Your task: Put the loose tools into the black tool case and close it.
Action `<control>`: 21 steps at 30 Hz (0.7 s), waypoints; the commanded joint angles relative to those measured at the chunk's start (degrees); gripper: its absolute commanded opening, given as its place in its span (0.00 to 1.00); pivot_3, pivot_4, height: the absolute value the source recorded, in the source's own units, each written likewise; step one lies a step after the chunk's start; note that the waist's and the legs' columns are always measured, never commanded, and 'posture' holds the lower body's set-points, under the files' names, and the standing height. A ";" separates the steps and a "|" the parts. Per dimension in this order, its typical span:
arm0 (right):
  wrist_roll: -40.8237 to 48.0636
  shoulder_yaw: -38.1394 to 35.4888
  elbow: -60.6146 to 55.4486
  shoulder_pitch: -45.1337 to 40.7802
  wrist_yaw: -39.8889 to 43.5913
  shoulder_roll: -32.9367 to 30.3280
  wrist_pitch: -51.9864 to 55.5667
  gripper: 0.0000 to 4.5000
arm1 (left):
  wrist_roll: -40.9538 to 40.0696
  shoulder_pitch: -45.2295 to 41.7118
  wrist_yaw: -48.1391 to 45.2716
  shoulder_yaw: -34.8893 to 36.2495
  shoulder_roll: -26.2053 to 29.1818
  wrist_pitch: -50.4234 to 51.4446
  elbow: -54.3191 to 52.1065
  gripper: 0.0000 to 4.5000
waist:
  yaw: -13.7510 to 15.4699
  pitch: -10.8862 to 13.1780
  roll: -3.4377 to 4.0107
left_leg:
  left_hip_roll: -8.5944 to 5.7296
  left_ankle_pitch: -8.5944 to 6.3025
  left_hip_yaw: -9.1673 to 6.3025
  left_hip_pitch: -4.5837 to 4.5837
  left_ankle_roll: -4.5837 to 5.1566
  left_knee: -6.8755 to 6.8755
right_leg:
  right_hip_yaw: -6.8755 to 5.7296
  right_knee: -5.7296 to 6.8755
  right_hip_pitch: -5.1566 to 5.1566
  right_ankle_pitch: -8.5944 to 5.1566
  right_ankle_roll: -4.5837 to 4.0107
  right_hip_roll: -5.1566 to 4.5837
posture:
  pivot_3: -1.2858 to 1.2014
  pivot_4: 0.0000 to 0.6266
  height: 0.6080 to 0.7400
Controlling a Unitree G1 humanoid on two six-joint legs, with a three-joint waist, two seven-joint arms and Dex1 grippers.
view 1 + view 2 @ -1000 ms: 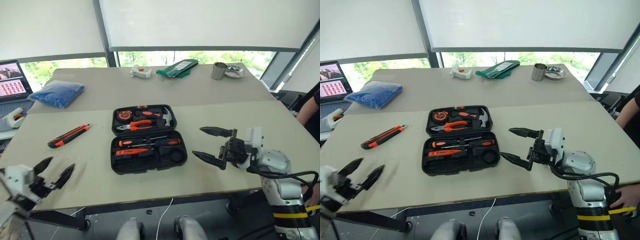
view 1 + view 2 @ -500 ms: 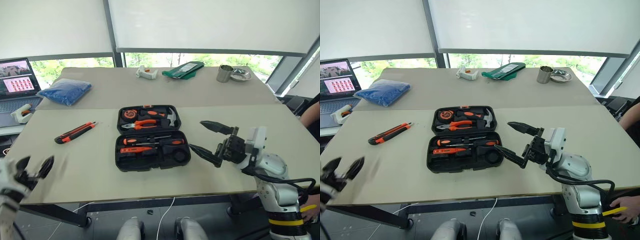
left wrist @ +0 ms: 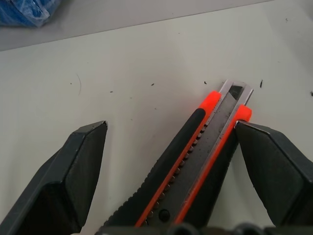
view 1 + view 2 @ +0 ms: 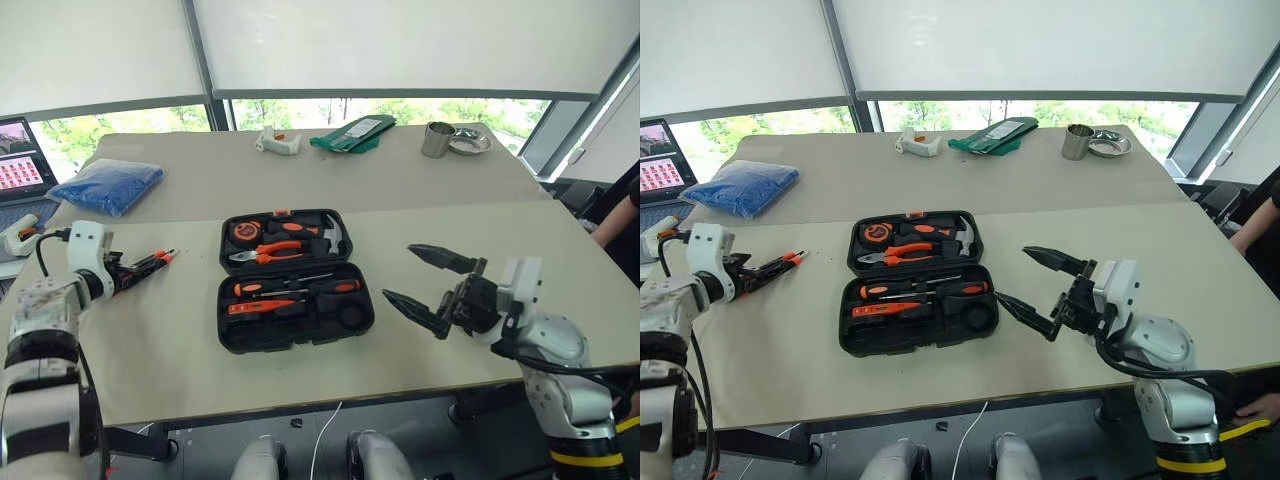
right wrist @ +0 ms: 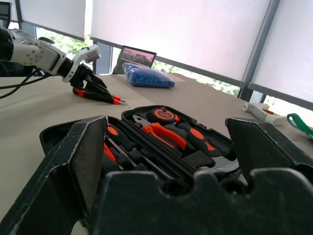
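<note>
Moved: left gripper (image 3: 166, 161) has come forward from the near table edge to the slim orange-and-black utility knife (image 4: 140, 268); right gripper (image 4: 432, 285) has hardly shifted
Left jaws: spread wide, straddling the knife, one finger (image 3: 276, 171) touching its side, the other apart; nothing clamped yet
Knife: flat on the beige table (image 4: 480, 240), left of the case, lined up between the fingers for a lengthwise pinch
Right jaws: fully apart, empty, hovering just right of the case, likely waiting to shut the lid
Black plastic clamshell tool case (image 4: 292, 281): open at table centre, recesses mostly filled, so the knife looks like the last loose tool
</note>
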 commanded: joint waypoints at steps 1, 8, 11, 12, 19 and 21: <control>1.21 -2.41 -3.44 0.65 -1.19 -1.16 0.62 1.00 | 3.45 -3.49 -2.41 -2.12 2.58 0.25 5.90 0.99 | -0.05 0.00 -0.01 | 0.00 0.00 0.01 0.01 0.00 0.01 | 0.02 0.01 0.00 0.00 0.01 0.00 | 0.52 0.24 1.00; 1.68 -2.80 -3.82 0.69 -1.45 -1.94 1.04 1.00 | 5.34 -5.17 -13.59 -4.60 3.48 0.66 8.80 0.99 | 0.07 0.00 -0.01 | 0.02 0.01 0.01 0.07 -0.02 0.06 | 0.03 0.10 0.01 -0.01 -0.01 -0.02 | 0.52 0.24 1.00; 1.88 -2.68 -3.55 0.24 -1.11 -2.17 1.28 1.00 | 6.20 -4.96 -13.12 -4.99 3.06 -0.41 9.36 0.99 | 0.18 0.01 -0.06 | 0.03 0.02 0.00 0.05 -0.01 0.07 | 0.03 0.09 0.00 -0.01 -0.01 -0.01 | 0.52 0.24 1.00; 1.94 -2.60 -3.44 0.11 -0.97 -2.23 1.35 1.00 | 6.46 -4.83 -13.12 -5.12 2.92 -0.40 9.57 0.99 | 0.23 0.00 -0.06 | 0.01 0.02 0.00 0.05 -0.01 0.07 | 0.04 0.09 0.00 -0.01 -0.01 -0.02 | 0.52 0.24 1.00; 1.96 -2.28 -2.78 -0.55 -0.23 -2.47 1.62 1.00 | 6.81 -3.94 -13.83 -4.73 2.03 -0.31 9.79 0.88 | 0.43 0.00 -0.06 | 0.00 0.02 0.01 0.05 0.00 0.08 | 0.06 0.10 0.01 -0.01 0.00 -0.02 | 0.52 0.24 1.00; 1.97 -2.25 -2.82 -0.33 -0.02 -2.51 1.67 1.00 | 6.02 -3.21 -14.60 -4.00 1.73 -0.87 9.44 0.77 | 0.49 0.00 -0.06 | 0.00 0.02 0.01 0.05 0.00 0.09 | 0.06 0.11 0.01 0.00 0.00 -0.02 | 0.52 0.24 1.00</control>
